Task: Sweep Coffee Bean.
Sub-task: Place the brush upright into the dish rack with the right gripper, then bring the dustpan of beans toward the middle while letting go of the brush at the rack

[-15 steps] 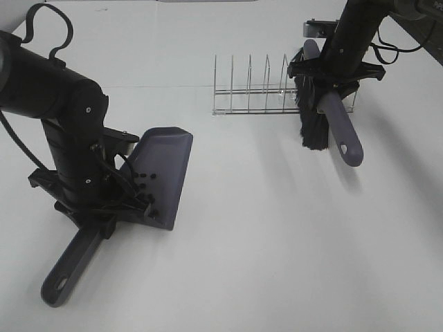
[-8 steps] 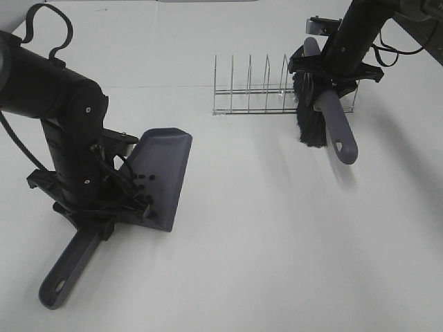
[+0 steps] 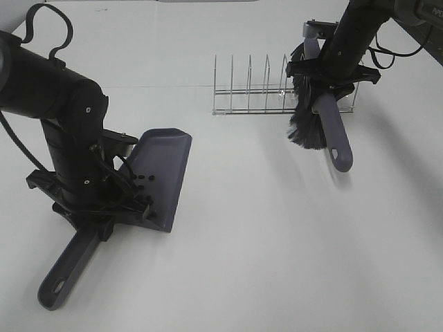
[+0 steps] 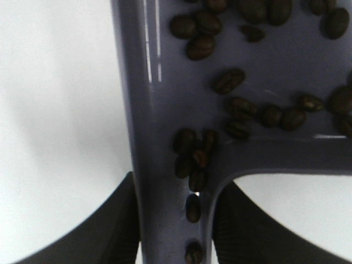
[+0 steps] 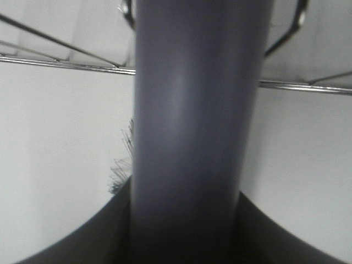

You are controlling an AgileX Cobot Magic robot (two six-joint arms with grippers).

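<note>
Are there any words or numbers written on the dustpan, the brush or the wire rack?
None: no words, numbers or signs can be read in any view.
Dustpan: plain grey-purple, only coffee beans on it.
Brush: plain handle, no label.
Wire rack: bare metal.

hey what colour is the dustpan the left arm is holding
The dustpan is a muted grey-purple; the left wrist view shows it best, close up with dark coffee beans on it.
</note>
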